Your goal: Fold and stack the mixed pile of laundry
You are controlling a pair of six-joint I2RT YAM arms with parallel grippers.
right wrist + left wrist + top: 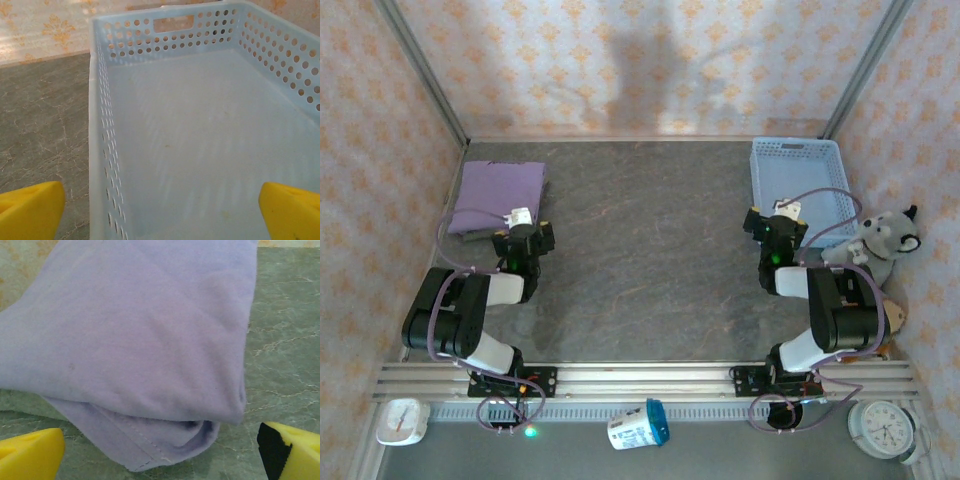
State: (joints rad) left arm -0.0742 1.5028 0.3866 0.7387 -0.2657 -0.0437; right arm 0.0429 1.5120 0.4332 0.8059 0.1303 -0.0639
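The folded lavender-purple cloth T-shirt (498, 195) lay in the far-left corner of the grey stone-patterned table (650, 250), and a darker strip under its near edge was probably the olive-grey garment (470, 236). The left gripper (160, 452) stood wide and empty just short of the shirt's loose hem corner, while the right gripper (160, 210) hung equally wide over the light blue perforated plastic basket (97, 100). Any last touch should have tucked that protruding hem lightly, without dragging the top layer askew.

Nothing can be read; the clock (883, 428) dial's numerals are too small.
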